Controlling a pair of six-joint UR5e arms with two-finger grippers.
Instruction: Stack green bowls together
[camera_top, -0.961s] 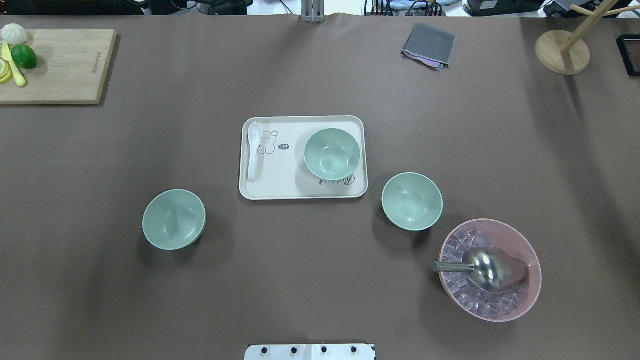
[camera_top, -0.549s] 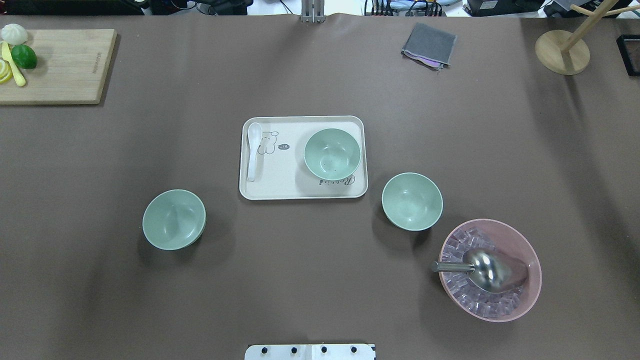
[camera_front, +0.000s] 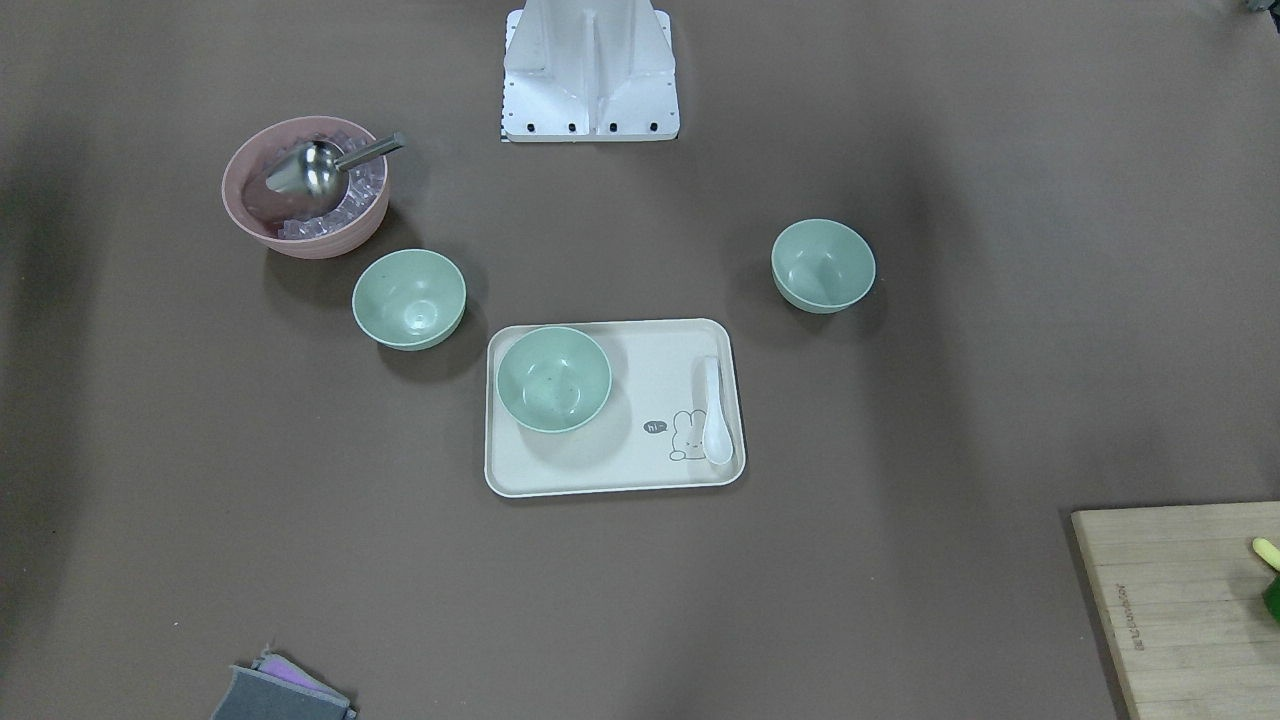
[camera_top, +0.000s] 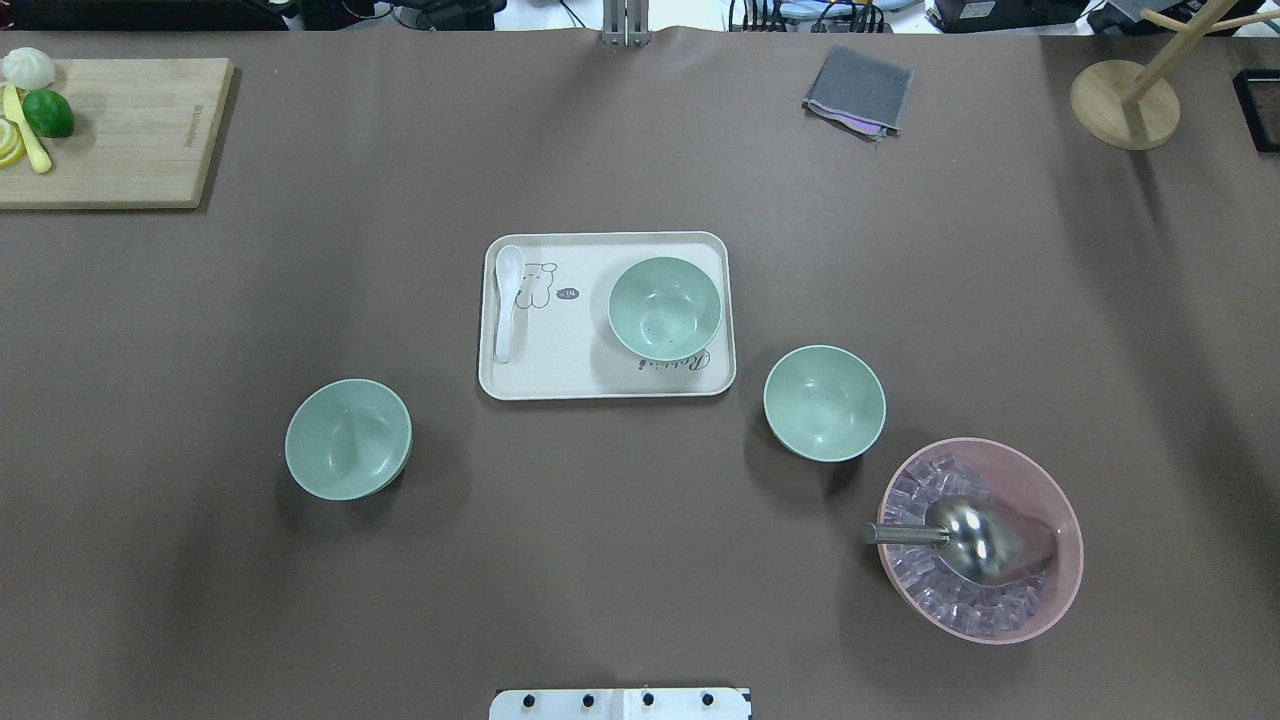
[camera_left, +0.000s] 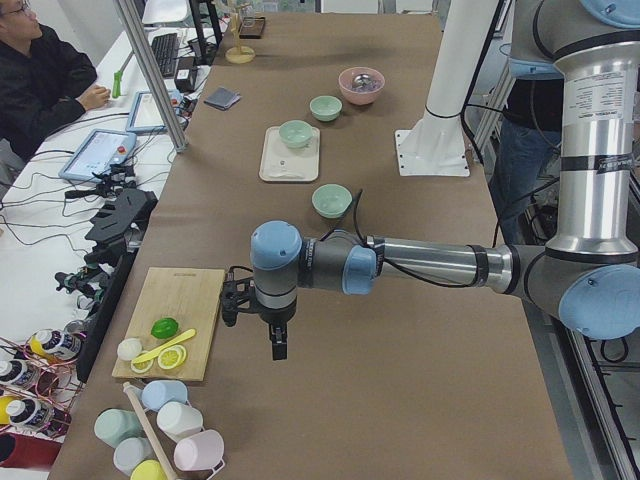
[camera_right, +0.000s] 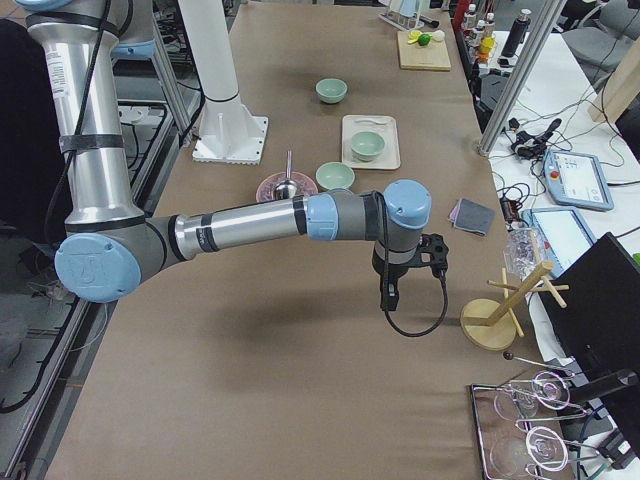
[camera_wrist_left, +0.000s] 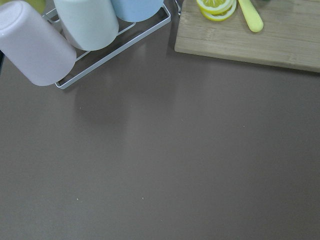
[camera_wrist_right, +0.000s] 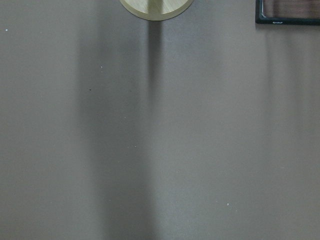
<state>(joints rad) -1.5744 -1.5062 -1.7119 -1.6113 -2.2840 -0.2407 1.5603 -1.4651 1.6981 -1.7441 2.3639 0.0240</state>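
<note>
Three pale green bowls stand apart and upright. One bowl (camera_top: 347, 438) is on the table at the left, one (camera_top: 664, 306) sits on the cream tray (camera_top: 600, 385), and one (camera_top: 824, 402) is right of the tray, beside the pink bowl (camera_top: 1072, 530). The three also show in the front view: left bowl (camera_front: 823, 265), tray bowl (camera_front: 553, 379), right bowl (camera_front: 409, 298). My left gripper (camera_left: 277, 345) hangs over the table's left end, far from the bowls. My right gripper (camera_right: 388, 300) hangs over the right end. I cannot tell whether either is open or shut.
A white spoon (camera_top: 507, 300) lies on the tray. The pink bowl holds ice cubes and a metal scoop (camera_top: 975, 540). A cutting board (camera_top: 130, 140) with fruit lies far left, a grey cloth (camera_top: 858, 90) at the back just right of the middle, and a wooden stand (camera_top: 1124, 104) far right. Cups (camera_wrist_left: 85, 30) lie off to the side of the left wrist.
</note>
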